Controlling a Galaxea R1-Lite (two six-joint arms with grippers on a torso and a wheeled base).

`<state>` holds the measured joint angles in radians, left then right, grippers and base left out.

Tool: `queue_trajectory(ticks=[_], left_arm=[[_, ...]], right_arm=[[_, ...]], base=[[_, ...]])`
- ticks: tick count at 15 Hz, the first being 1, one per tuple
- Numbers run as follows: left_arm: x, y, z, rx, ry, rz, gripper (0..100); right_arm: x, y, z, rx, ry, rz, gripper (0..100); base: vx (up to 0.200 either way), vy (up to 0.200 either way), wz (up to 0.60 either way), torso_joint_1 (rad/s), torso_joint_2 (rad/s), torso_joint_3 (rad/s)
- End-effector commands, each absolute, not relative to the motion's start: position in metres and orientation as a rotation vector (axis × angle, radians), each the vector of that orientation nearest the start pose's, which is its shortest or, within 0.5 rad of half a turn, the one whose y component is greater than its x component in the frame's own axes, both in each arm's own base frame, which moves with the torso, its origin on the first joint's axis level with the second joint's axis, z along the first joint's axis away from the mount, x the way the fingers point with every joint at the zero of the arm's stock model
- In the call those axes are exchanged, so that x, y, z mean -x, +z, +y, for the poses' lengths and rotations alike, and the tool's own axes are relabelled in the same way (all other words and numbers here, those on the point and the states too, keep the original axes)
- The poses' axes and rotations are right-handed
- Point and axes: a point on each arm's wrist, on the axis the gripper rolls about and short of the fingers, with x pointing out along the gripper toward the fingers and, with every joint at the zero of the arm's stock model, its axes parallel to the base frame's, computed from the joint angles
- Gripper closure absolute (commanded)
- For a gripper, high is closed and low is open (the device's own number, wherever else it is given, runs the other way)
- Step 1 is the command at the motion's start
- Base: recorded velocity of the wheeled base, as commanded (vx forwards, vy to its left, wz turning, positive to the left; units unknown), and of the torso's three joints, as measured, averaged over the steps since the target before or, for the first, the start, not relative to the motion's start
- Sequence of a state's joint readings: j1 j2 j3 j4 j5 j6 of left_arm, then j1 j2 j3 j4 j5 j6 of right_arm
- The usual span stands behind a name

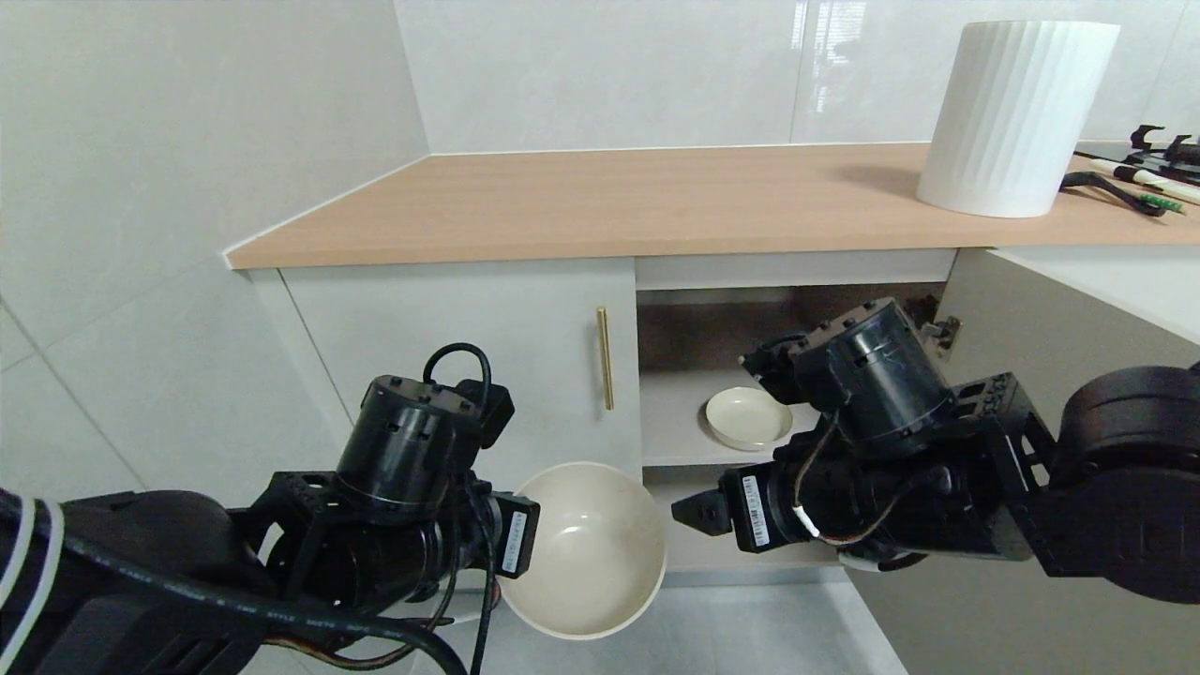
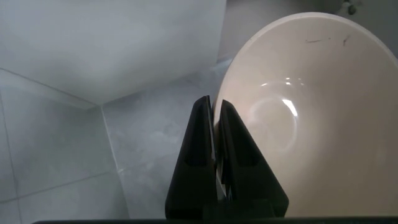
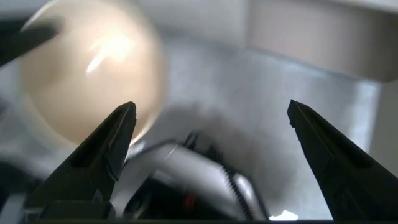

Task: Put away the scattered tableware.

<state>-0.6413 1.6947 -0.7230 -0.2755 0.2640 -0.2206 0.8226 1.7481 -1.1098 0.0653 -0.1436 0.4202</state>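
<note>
The left wrist view shows the left gripper (image 2: 215, 102) pinched tight on the rim of the cream bowl (image 2: 311, 106), with grey floor tiles (image 2: 149, 143) beneath. In the head view that bowl sits at 6 o'clock, low before the closed cupboard door (image 1: 450, 366), with the left arm stretched forward. At 4 o'clock a small plate (image 1: 748, 417) lies on the shelf (image 1: 675, 412) of the open cupboard. The right gripper (image 3: 211, 109) is spread wide and holds nothing; its arm is bent across the opening. White stickers (image 1: 755, 511) on both wrists carry print too small to read.
</note>
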Motion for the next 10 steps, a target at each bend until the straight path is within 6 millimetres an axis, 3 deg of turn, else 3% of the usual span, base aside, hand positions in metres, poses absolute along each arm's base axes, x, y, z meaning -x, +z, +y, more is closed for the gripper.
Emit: queue_trajectory(ticks=[1,4,10], left_arm=[[-0.223,0.132,-0.162,-0.094,-0.296,0.658,100],[-0.219,0.135,-0.164,-0.087,-0.31,0.647,100],[-0.215,0.139,-0.166,-0.085,-0.328,0.635,100]], right_arm=[[-0.219,0.174,0.237,-0.042,0.517,0.789,0],[-0.229,0.153,0.248,-0.021,0.501,0.828,0],[-0.234,0.145,0.258,-0.04,0.507,0.811,0]], base=[[0.0,0.0,0.0,0.0,0.0,0.0],[0.0,0.0,0.0,0.0,0.0,0.0],[0.0,0.0,0.0,0.0,0.0,0.0]])
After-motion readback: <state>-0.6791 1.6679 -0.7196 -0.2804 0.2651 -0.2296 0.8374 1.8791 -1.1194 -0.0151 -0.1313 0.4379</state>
